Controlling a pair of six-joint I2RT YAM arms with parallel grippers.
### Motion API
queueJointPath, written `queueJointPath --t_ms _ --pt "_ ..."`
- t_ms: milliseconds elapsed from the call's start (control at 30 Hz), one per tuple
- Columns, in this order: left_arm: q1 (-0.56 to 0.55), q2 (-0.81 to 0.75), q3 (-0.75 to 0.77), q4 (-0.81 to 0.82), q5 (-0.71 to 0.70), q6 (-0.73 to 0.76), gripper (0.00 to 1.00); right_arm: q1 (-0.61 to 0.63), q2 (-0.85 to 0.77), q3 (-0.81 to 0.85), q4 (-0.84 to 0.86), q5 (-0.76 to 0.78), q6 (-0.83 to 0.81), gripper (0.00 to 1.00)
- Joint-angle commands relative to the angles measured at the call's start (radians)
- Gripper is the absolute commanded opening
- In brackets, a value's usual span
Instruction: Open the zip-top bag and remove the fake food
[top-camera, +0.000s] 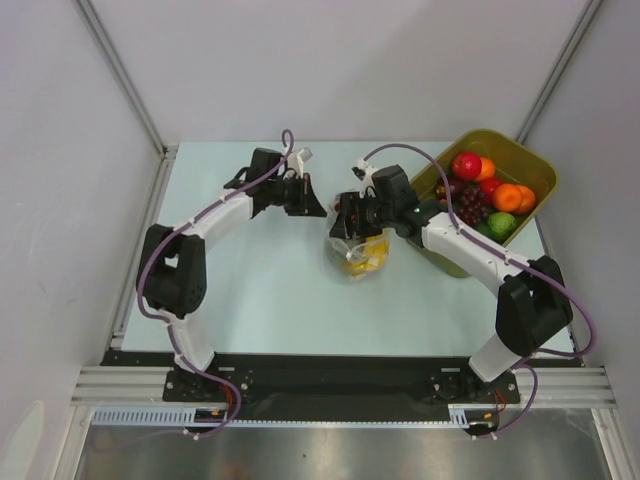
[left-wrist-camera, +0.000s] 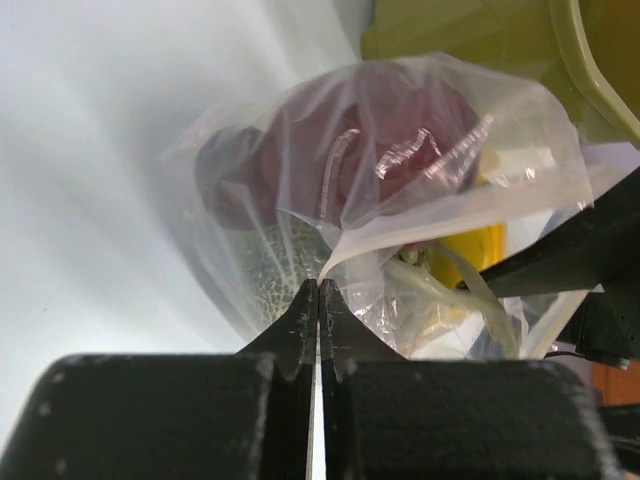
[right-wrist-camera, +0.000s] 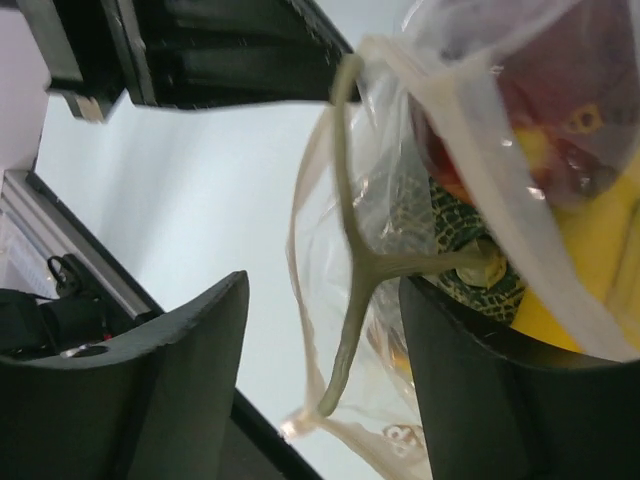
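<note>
The zip-top bag (top-camera: 358, 255) lies mid-table, clear and crinkly, with a yellow banana showing inside. In the left wrist view the bag (left-wrist-camera: 400, 150) holds a dark maroon piece (left-wrist-camera: 300, 170), a netted grey-green melon (left-wrist-camera: 270, 270) and the banana (left-wrist-camera: 480, 250). My left gripper (left-wrist-camera: 320, 285) is shut, its tips pinching a film edge of the bag. My right gripper (right-wrist-camera: 322, 290) is open, and the melon's green stem (right-wrist-camera: 345, 330) hangs between its fingers. The melon (right-wrist-camera: 460, 230) sits against its right finger. In the top view the two grippers, left (top-camera: 318, 205) and right (top-camera: 342, 222), meet at the bag's top.
An olive-green tub (top-camera: 535, 165) at the back right holds several toy fruits (top-camera: 490, 195), close behind the right arm. It also shows in the left wrist view (left-wrist-camera: 480, 30). White walls enclose the table on three sides.
</note>
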Motion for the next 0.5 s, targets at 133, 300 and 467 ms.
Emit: queueJointPath --t_ms 133,300,467 --pt "-0.032 -0.047 -0.009 0.048 0.027 0.035 0.00 -0.005 -0.006 0.089 0.060 0.112 0.028 0.74" --pt "-0.032 -0.081 -0.017 0.051 0.032 0.034 0.00 -0.022 -0.041 0.065 0.124 0.198 0.056 0.77" --pt "-0.032 -0.096 -0.009 0.060 0.055 0.018 0.00 -0.062 -0.086 0.005 0.198 0.264 0.083 0.77"
